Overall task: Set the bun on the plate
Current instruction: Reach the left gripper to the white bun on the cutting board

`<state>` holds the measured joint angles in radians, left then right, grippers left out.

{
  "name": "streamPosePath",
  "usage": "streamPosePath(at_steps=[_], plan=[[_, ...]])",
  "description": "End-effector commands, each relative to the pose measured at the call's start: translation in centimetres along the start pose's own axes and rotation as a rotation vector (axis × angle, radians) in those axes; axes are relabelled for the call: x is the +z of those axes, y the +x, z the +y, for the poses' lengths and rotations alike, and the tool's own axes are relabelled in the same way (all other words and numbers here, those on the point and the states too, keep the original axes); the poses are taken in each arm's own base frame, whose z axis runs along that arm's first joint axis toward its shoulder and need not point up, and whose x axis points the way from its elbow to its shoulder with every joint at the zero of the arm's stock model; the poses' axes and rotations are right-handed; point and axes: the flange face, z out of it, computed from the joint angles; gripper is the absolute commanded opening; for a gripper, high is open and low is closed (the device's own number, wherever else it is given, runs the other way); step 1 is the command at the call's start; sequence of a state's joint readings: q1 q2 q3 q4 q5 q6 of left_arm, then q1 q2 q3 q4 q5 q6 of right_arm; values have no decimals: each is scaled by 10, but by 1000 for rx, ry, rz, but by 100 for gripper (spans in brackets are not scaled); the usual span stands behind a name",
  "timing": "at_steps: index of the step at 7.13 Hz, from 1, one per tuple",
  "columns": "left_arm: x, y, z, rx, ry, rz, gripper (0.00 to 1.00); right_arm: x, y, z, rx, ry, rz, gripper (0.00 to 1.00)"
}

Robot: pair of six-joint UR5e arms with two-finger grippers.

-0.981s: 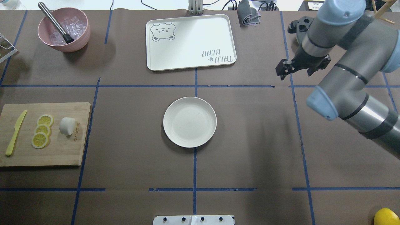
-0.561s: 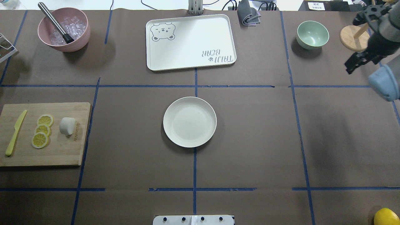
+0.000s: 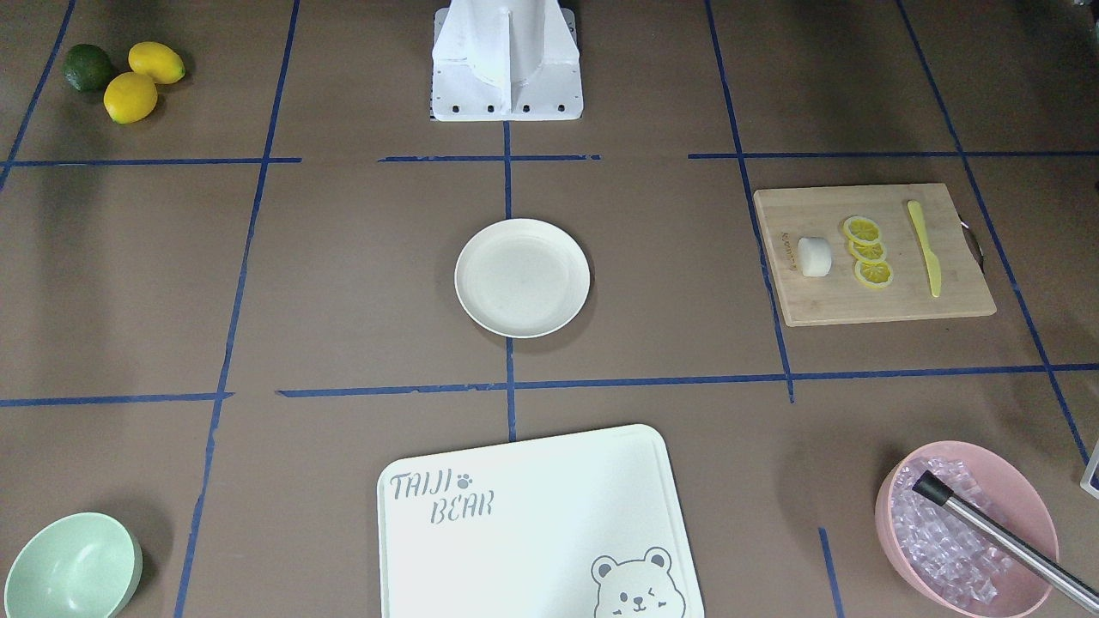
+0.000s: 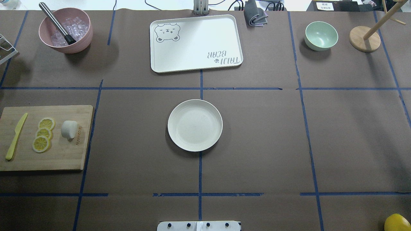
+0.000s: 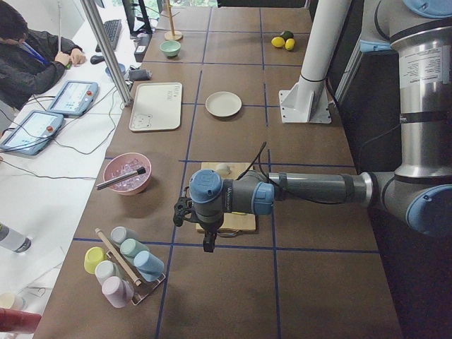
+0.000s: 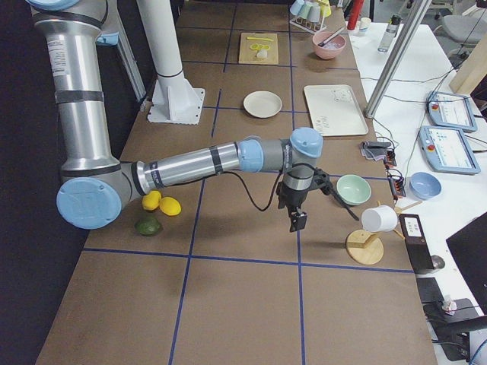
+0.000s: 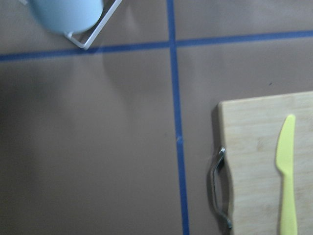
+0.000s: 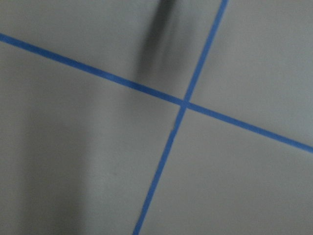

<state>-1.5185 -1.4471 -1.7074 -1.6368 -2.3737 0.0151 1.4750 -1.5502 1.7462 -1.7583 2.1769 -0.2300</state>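
The bun (image 4: 69, 129), a small white stubby roll, lies on the wooden cutting board (image 4: 64, 157) at the table's left, beside the lemon slices (image 4: 41, 134). The cream plate (image 4: 195, 125) stands bare at the table's middle, far from the bun (image 3: 815, 257). Neither arm shows in the overhead or front-facing views. In the exterior left view my left gripper (image 5: 208, 242) hangs over the board's outer end, past the bun (image 5: 223, 169). In the exterior right view my right gripper (image 6: 294, 221) hovers near the green bowl (image 6: 353, 189). Both grippers are open.
A yellow knife (image 4: 15, 136) lies on the board. A pink bowl (image 4: 65, 30) of ice with a metal tool, a bear-printed tray (image 4: 196, 43), a mint-green bowl (image 4: 321, 36) and a wooden stand (image 4: 365, 38) line the far edge. A cup rack (image 5: 123, 265) stands beyond the board.
My right arm has swung away to the right and left the overhead view, uncovering the green bowl and the wooden stand. Bun and plate have not moved.
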Motion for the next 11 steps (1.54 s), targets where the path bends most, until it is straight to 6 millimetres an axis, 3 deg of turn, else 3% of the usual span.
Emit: streamPosePath(at_steps=[1,2,4,5,6,8,10,11], plan=[[-27,31,-49,89,84,2,100,28,39,77,120,-36,-71,100],[-43,54,-78,136,121,11,100,30,39,79,123,-34,-74,100],[-16,115,-89,255,106,34,100,29,38,76,119,-22,-86,100],[9,154,-86,272,104,68,100,28,36,76,119,-19,-96,100],[34,198,-81,134,54,97,100,29,37,77,120,-20,-97,100],[60,245,-69,-66,99,118,100,28,36,76,117,-18,-96,100],[120,310,-44,-116,96,63,100,28,36,76,118,-18,-98,100],[139,334,-30,-135,92,44,100,28,36,76,118,-17,-97,100]])
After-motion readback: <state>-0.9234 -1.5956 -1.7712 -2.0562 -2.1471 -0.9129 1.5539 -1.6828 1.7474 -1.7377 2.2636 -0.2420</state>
